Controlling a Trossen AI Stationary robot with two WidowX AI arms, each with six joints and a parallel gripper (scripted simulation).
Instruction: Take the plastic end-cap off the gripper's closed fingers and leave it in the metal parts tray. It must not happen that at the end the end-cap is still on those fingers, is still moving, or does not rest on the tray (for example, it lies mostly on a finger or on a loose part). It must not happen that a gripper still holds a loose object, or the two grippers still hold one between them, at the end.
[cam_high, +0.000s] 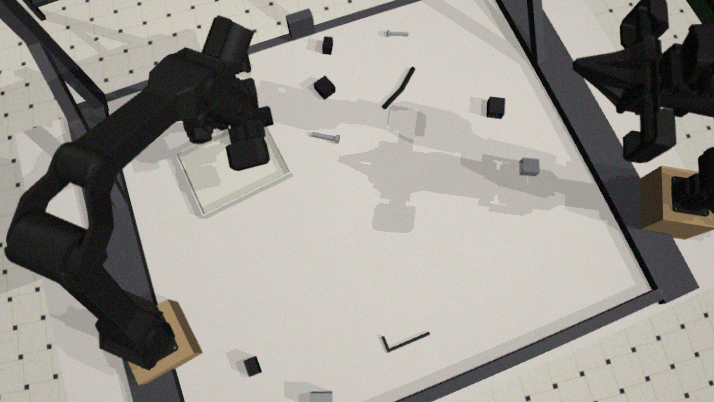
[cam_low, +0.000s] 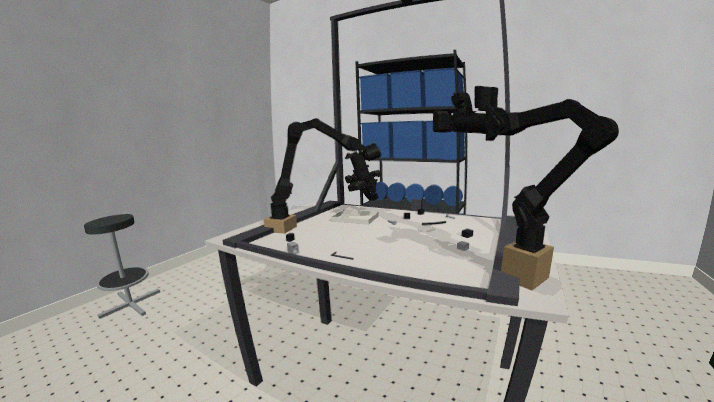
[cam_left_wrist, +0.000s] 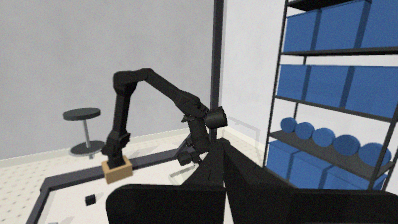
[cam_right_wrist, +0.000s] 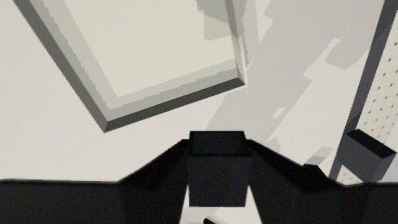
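The plastic end-cap (cam_high: 265, 116) (cam_right_wrist: 218, 180) is a black, box-shaped piece held between the fingertips of my right gripper (cam_high: 261, 119) (cam_right_wrist: 216, 147). That gripper is shut on it and points down, above the table in the exterior view. The pale, shallow tray (cam_high: 247, 194) (cam_right_wrist: 175, 104) lies below; in the top view the cap appears near its back corner, and the right arm covers part of the tray. My left gripper (cam_high: 577, 65) (cam_left_wrist: 220, 148) is shut, with bare pointed fingertips, high up and well away from the tray.
Bolts (cam_high: 325, 136) (cam_high: 397, 34), a bent black strip (cam_high: 400, 89), a hex key (cam_high: 407, 342), several black cubes (cam_high: 496, 107) (cam_high: 325, 87) (cam_high: 253, 366) and grey blocks (cam_high: 529, 166) (cam_high: 320, 397) lie on the table. A dark frame (cam_high: 530, 360) borders it. Shelves with blue bins (cam_low: 406, 90) stand behind.
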